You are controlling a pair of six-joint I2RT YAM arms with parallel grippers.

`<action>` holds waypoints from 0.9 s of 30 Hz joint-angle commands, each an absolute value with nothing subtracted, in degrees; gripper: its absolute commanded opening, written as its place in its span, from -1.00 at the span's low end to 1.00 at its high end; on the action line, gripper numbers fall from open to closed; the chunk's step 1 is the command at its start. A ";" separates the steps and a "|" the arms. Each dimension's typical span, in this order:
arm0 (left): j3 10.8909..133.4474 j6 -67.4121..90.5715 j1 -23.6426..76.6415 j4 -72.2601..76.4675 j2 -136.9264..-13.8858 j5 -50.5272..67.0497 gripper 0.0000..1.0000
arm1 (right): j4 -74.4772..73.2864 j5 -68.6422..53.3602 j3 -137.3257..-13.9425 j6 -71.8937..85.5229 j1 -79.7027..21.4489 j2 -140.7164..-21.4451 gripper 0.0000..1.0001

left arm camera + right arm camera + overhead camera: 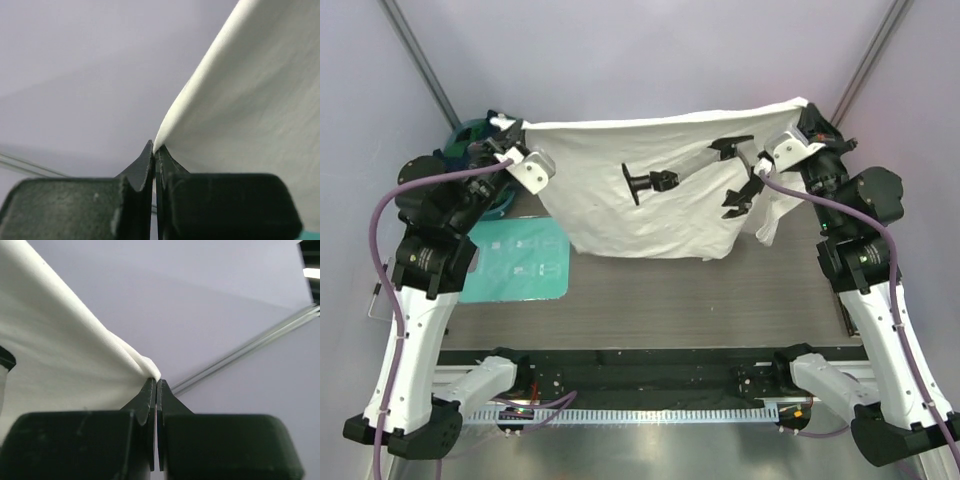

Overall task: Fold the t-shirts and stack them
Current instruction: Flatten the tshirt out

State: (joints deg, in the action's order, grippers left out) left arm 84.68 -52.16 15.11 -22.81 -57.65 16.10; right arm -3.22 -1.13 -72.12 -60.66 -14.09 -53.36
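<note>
1 t-shirt (620,190) hangs spread across the far side of the table (700,300), between the 2 arms. Left gripper (511,127) pinches its top left corner, right gripper (807,105) pinches its top right corner. 1 flat board (520,265) lies on the table at the left, just beside the left arm, before the t-shirt's lower left corner.

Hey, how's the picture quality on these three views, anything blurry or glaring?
Top view: sharp and evenly lit, the white t-shirt bright but its folds readable. Left wrist view: the left hand, up close, looks soft, and the cloth shows little texture. Right wrist view: the right hand is equally soft, and a light strip glares at the top right.
</note>
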 commanded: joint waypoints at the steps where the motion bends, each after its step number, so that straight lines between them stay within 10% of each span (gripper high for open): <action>1: 87.96 -52.91 15.21 -6.77 -58.44 13.98 -1.00 | 16.68 3.86 -76.72 -66.27 -14.15 -54.75 -0.98; 21: 80.69 -77.43 15.03 -9.42 -85.85 0.56 -1.00 | 25.12 -0.97 -72.16 -64.77 -10.20 -85.93 -0.96; 27: 81.64 -86.11 16.61 31.06 -106.05 -24.21 -0.93 | 49.28 18.07 -77.67 -73.29 -10.46 -103.07 0.35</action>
State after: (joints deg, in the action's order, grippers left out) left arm 80.01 -78.17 15.92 -1.04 -96.57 -4.69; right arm 28.42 4.36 -71.05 -67.57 -10.39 -96.79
